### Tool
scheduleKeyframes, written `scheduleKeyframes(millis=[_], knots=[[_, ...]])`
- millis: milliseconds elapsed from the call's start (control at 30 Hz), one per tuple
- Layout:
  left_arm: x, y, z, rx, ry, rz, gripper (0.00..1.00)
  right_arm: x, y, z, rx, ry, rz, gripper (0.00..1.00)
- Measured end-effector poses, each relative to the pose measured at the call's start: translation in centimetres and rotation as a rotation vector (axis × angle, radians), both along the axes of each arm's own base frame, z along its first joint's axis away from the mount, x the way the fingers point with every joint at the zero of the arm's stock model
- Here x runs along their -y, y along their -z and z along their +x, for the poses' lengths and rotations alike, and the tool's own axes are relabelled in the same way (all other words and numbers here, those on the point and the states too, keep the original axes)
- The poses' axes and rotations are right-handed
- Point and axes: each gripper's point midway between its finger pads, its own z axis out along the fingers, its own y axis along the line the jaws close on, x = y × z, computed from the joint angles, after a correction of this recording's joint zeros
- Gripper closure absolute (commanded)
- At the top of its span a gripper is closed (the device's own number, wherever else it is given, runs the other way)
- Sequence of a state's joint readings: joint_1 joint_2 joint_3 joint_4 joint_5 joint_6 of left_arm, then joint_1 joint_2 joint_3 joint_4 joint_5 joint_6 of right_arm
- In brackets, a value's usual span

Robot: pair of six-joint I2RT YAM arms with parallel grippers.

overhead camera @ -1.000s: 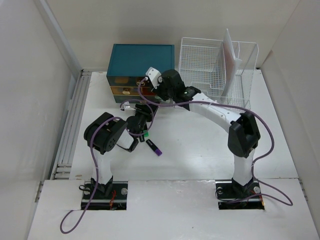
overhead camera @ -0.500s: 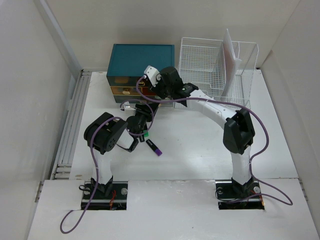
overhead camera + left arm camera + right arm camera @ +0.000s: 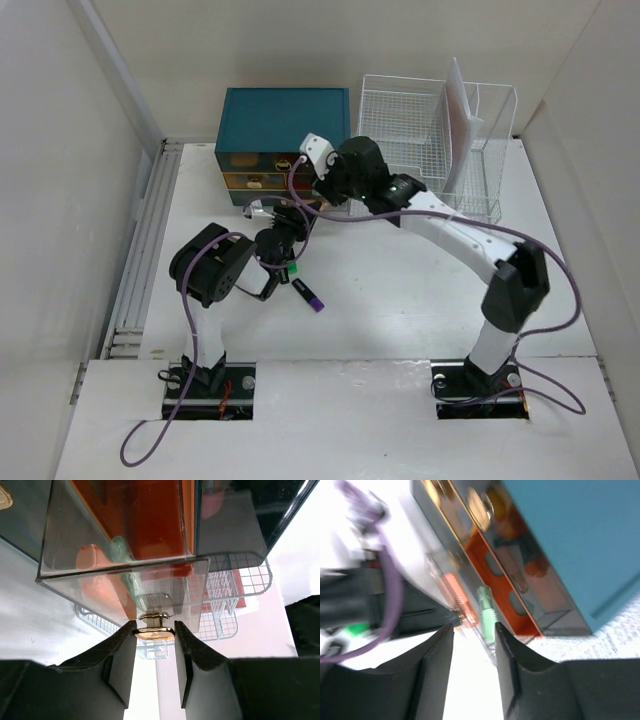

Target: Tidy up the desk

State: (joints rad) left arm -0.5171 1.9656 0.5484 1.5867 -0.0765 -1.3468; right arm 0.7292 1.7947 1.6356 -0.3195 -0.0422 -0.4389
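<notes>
The white desk (image 3: 400, 290) carries a teal drawer chest (image 3: 283, 118) at the back. Its bottom clear drawer (image 3: 125, 580) is pulled out. My left gripper (image 3: 155, 632) is shut on the drawer's gold knob (image 3: 154, 633); in the top view it (image 3: 283, 222) sits just in front of the chest. A pale green marker (image 3: 125, 555) and an orange item (image 3: 95, 570) lie inside the drawer. My right gripper (image 3: 472, 630) is open and empty, hovering over the open drawer with the green marker (image 3: 487, 611) beyond its fingers; in the top view it (image 3: 318, 190) is by the chest's front.
A purple-capped marker (image 3: 312, 298) and a green-capped one (image 3: 292, 270) lie on the desk below the left gripper. A white wire-mesh rack (image 3: 430, 130) holding white sheets stands at the back right. Grooved rails (image 3: 145, 250) run along the left edge.
The right arm's elbow has swung out to the right and its wrist has shifted slightly right above the drawer. The left gripper holds the knob as before.
</notes>
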Motion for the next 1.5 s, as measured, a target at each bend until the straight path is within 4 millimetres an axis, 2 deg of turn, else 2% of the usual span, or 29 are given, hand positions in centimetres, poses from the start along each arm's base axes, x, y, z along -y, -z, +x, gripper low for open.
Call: scheduleKeyframes(millis=[100, 233, 300, 367, 433, 633, 733, 867, 1100, 1500], knots=[[0.5, -0.2, 0.6, 0.001, 0.006, 0.003, 1.00, 1.0, -4.4, -2.6, 0.051, -0.023, 0.077, 0.63], [0.9, -0.3, 1.3, 0.000, 0.007, 0.008, 1.00, 2.9, -10.7, -5.3, 0.149, -0.037, 0.197, 0.63], [1.0, -0.4, 1.7, -0.001, 0.004, 0.011, 1.00, 3.8, -12.5, -6.3, 0.180, -0.039, 0.238, 0.63], [1.1, -0.5, 2.2, -0.001, -0.003, 0.015, 1.00, 4.4, -13.2, -6.8, 0.194, -0.036, 0.260, 0.63], [1.0, -0.5, 2.6, -0.003, -0.011, 0.021, 1.00, 4.5, -12.8, -7.1, 0.189, -0.039, 0.262, 0.63], [0.9, -0.7, 3.5, -0.007, -0.028, 0.033, 1.00, 4.9, -8.3, -7.2, 0.101, -0.035, 0.211, 0.63], [0.7, -0.7, 4.0, -0.008, -0.038, 0.040, 1.00, 5.1, -7.3, -7.1, 0.081, -0.028, 0.204, 0.63], [0.5, -0.8, 4.5, -0.009, -0.042, 0.048, 1.00, 5.6, -7.0, -6.9, 0.072, -0.022, 0.205, 0.63], [0.5, -1.0, 5.1, -0.008, -0.042, 0.059, 1.00, 6.7, -7.8, -6.7, 0.082, -0.013, 0.226, 0.63], [0.5, -1.4, 7.0, -0.002, -0.061, 0.087, 1.00, 7.5, -6.9, -6.4, 0.050, -0.006, 0.235, 0.63]])
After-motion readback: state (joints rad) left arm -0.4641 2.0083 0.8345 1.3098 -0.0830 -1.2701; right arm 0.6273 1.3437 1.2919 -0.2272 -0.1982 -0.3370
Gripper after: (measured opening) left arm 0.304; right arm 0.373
